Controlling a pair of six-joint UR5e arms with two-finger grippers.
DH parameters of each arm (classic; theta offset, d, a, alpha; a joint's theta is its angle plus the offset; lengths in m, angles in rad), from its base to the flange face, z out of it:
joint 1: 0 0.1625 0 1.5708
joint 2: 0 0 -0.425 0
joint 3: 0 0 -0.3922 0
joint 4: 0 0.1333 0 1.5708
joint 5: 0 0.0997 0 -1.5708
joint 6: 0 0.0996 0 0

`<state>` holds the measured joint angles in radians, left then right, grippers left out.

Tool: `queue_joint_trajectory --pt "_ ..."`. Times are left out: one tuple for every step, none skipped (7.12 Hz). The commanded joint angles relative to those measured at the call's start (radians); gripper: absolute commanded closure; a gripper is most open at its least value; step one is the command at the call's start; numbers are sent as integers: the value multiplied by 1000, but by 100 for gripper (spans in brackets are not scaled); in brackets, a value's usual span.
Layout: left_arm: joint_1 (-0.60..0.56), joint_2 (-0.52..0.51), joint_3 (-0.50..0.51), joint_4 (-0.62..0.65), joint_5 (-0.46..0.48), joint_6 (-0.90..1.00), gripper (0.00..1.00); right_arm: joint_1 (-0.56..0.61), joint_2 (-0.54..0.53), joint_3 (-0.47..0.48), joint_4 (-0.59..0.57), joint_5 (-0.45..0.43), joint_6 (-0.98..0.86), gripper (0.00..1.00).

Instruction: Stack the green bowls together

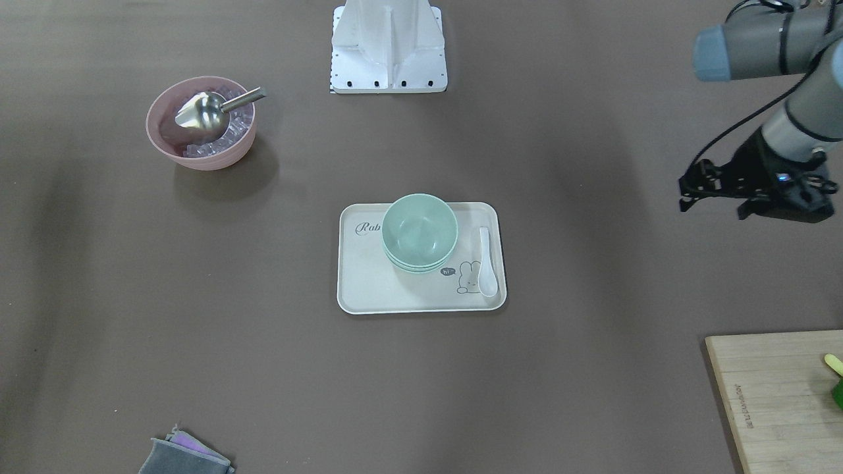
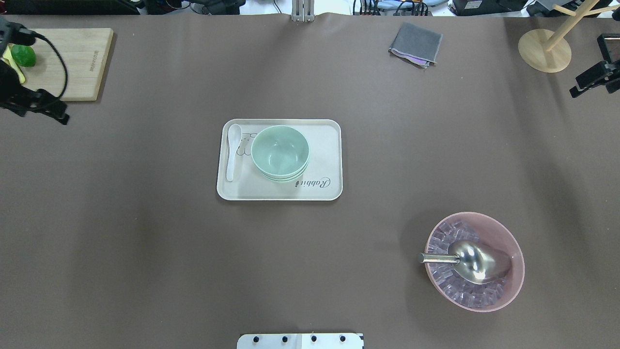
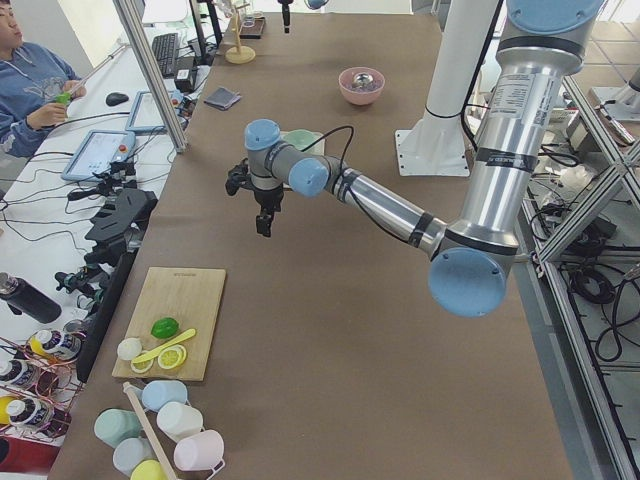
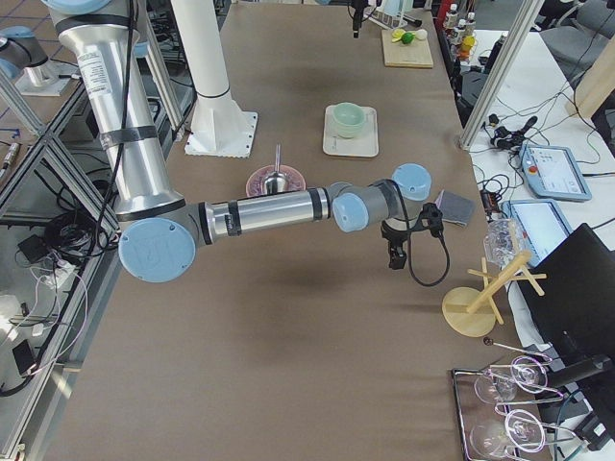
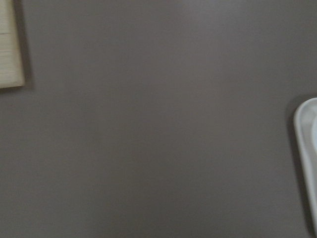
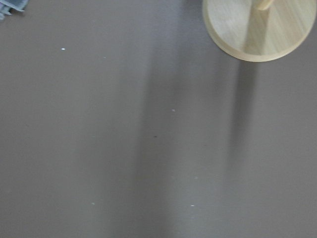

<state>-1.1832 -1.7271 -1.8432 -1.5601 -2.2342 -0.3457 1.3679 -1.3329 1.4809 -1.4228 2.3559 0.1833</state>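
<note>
The green bowls (image 1: 419,232) sit nested in one stack on the cream tray (image 1: 369,283) at the table's middle; the stack also shows in the overhead view (image 2: 280,152). My left gripper (image 1: 711,208) hovers far off to the stack's side near the cutting board, jaws apart and empty; it also shows in the overhead view (image 2: 44,110). My right gripper (image 2: 579,87) is at the table's opposite end, cut by the frame edge, and it is open. Neither wrist view shows fingers.
A white spoon (image 1: 486,262) lies on the tray beside the stack. A pink bowl (image 2: 503,295) holds ice and a metal scoop (image 2: 472,261). There is also a cutting board (image 2: 80,63) with lime, a folded grey cloth (image 2: 415,44) and a wooden stand (image 2: 545,51).
</note>
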Motion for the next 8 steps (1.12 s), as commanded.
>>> queue_joint_trajectory --pt "-192 124 31 28 -4 303 2 86 3 -83 -30 -4 -189 0" --pt "-238 177 38 20 -7 359 2 108 4 -96 -53 -12 -235 0" --pt "-293 194 74 25 -25 396 2 123 4 -103 -85 -17 -240 0" --pt "-355 211 115 12 -31 453 2 147 1 -111 -90 -18 -270 0" --pt "-369 272 122 9 -25 476 1 154 4 -120 -90 -18 -287 0" --pt "-374 277 131 11 -31 469 1 143 7 -120 -91 -18 -288 0" --pt "-398 268 156 20 -59 465 2 137 9 -120 -90 -21 -283 0" --pt "-400 264 159 23 -111 444 2 135 11 -120 -88 -32 -282 0"
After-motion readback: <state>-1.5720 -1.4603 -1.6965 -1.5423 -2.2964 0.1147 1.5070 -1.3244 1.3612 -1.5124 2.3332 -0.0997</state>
